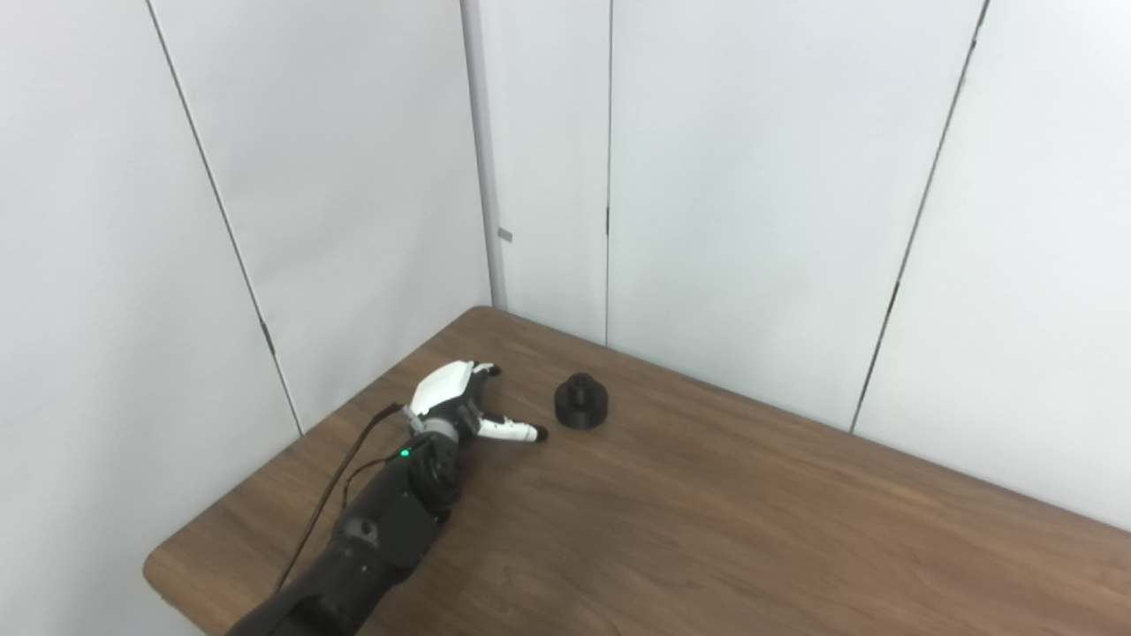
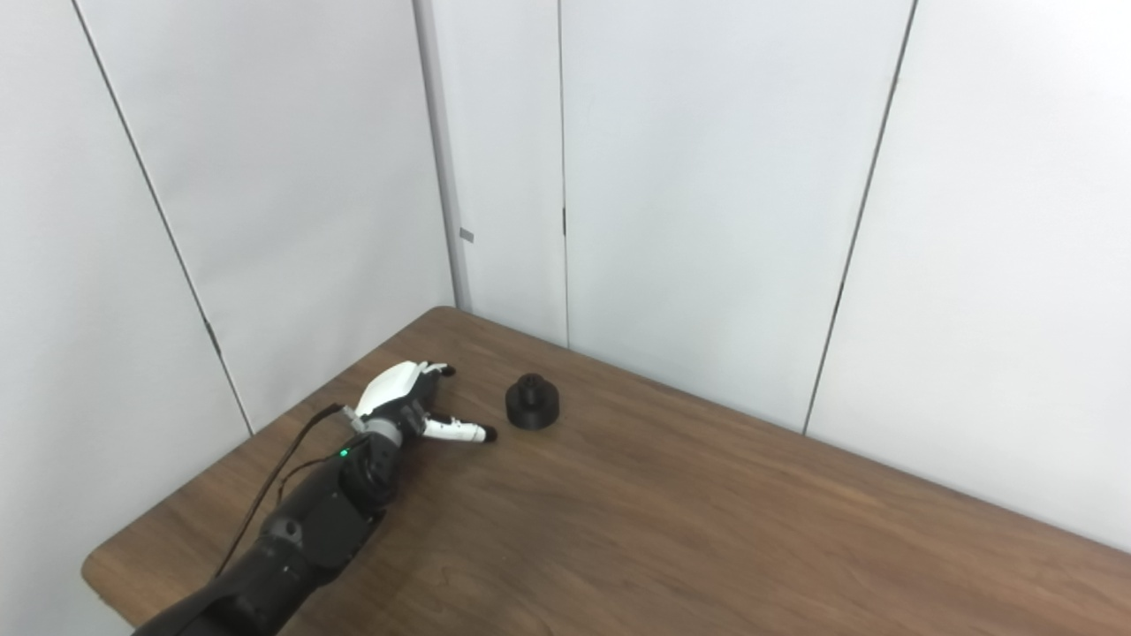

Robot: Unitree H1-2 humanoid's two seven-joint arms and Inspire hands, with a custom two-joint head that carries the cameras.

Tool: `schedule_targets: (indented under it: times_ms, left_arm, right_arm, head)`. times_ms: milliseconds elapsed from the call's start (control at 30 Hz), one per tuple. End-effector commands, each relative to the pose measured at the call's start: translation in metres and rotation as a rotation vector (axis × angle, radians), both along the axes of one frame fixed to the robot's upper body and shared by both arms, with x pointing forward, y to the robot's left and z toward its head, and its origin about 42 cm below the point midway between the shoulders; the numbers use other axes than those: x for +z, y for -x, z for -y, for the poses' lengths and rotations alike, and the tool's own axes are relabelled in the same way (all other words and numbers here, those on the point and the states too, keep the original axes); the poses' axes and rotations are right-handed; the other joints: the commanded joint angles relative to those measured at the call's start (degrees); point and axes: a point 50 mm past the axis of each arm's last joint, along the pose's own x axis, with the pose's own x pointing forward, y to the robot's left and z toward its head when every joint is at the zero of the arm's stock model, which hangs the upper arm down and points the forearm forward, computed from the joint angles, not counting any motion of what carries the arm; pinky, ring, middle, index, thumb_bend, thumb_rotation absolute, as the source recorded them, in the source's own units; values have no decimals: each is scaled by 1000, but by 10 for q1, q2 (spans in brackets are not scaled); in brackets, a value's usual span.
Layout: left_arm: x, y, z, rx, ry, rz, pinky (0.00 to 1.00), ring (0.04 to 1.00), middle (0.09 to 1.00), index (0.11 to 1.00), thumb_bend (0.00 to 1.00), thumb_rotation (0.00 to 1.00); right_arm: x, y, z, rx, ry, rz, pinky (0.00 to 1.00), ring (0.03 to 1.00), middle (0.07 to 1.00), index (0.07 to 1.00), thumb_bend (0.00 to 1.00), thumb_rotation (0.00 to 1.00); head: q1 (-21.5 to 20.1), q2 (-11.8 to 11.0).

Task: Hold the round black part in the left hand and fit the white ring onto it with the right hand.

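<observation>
Nearest the cameras, the bare brown tabletop [image 1: 707, 530] is taking up the foreground; no white ring is showing anywhere on it, and the right hand is lying outside both views. The left arm is entering from the lower left and reaching across the tabletop's left corner. At its end the left hand [image 1: 459, 402] is hovering low, holding nothing, its fingers spread and the thumb [image 1: 512, 432] pointing toward the round black part [image 1: 581, 402]. That part is sitting upright on the tabletop just beyond the thumb tip — near, not touching. Judged from this, the hand is being held wide so that it can close round the part's broad base; the grasp is not yet made. Behind, white wall panels are closing off the corner.

The two views are differing only slightly: the left eye view is showing more of the wall on the left, the right eye view more of the far right — neither is revealing the ring.
</observation>
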Motion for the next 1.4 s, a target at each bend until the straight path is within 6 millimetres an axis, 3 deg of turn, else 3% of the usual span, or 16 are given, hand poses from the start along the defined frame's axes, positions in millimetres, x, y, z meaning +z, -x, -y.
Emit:
schedule_targets:
  times_ms: [0, 433, 767, 1033, 1167, 1300, 1367]
  left_arm:
    - [1, -11, 10, -34, 12, -16, 1000, 1000, 1000, 919, 1000, 390]
    - [-29, -20, 71, -249, 72, -71, 1000, 1000, 1000, 917, 1000, 427]
    - [-47, -18, 95, -311, 105, -84, 1000, 1000, 1000, 916, 1000, 424]
    - [-49, -18, 94, -318, 98, -91, 1000, 1000, 1000, 912, 1000, 423]
    - [-49, -16, 88, -310, 92, -94, 1000, 1000, 1000, 856, 1000, 443]
    - [-53, -13, 83, -290, 67, -80, 1000, 1000, 1000, 769, 1000, 375]
    - [-55, -11, 81, -279, 47, -63, 1000, 1000, 1000, 683, 941, 274]
  right_arm:
    - [2, 4, -2, 8, 10, -6, 955, 974, 968, 903, 659, 741]
    - [2, 2, -6, 5, -12, -8, 959, 968, 966, 900, 672, 753]
    - [0, 3, -6, 9, -8, -2, 934, 958, 954, 899, 640, 755]
    - [1, 5, -6, 12, -12, 5, 946, 967, 954, 904, 644, 757]
    - [1, 5, -6, 11, -9, 3, 957, 975, 958, 917, 655, 760]
    - [1, 5, -6, 13, -14, 5, 954, 974, 955, 923, 653, 759]
    - [2, 6, -6, 11, -11, 4, 949, 972, 951, 925, 655, 757]
  head:
    - [1, 0]
    - [-3, -3]
    - [-7, -3]
    - [-7, 0]
    - [-8, 0]
    - [-8, 0]
    - [-9, 1]
